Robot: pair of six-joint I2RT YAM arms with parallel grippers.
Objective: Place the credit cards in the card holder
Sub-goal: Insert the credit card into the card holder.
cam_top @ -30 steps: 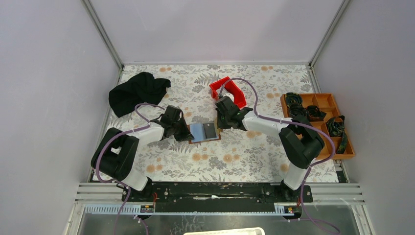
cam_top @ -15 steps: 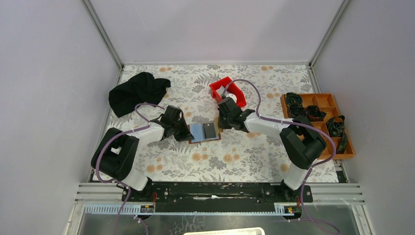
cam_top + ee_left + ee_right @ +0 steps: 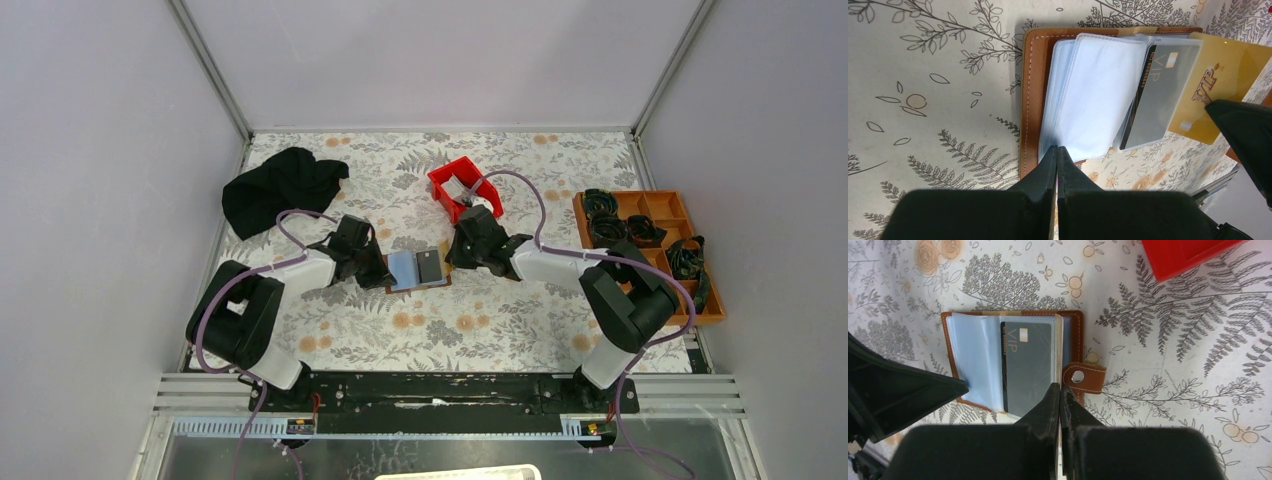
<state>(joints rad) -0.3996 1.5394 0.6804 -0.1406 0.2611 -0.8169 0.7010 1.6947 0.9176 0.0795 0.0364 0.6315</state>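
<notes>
Shifted slightly toward the tabletop's right edge since a second ago, the right hand (image 3: 1060,387) is clamped on a thin gold card (image 3: 1223,65), which it holds on edge beside the rounded snap tab (image 3: 1084,377). The left hand (image 3: 1056,150), its tips pressed together, sits at the near rim of the glossy clear sleeves (image 3: 1098,95). One sleeve shows a dark card (image 3: 1028,365). The card holder (image 3: 1030,90), stitched brown leather, lies open mid-tabletop (image 3: 500,310) on a floral print.

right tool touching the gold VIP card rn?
Touching. Right wrist view: the right tool is shut with the gold VIP card edge-on between its fingers. Left wrist view: the card's lower corner ends right at that tool's black finger.
</notes>
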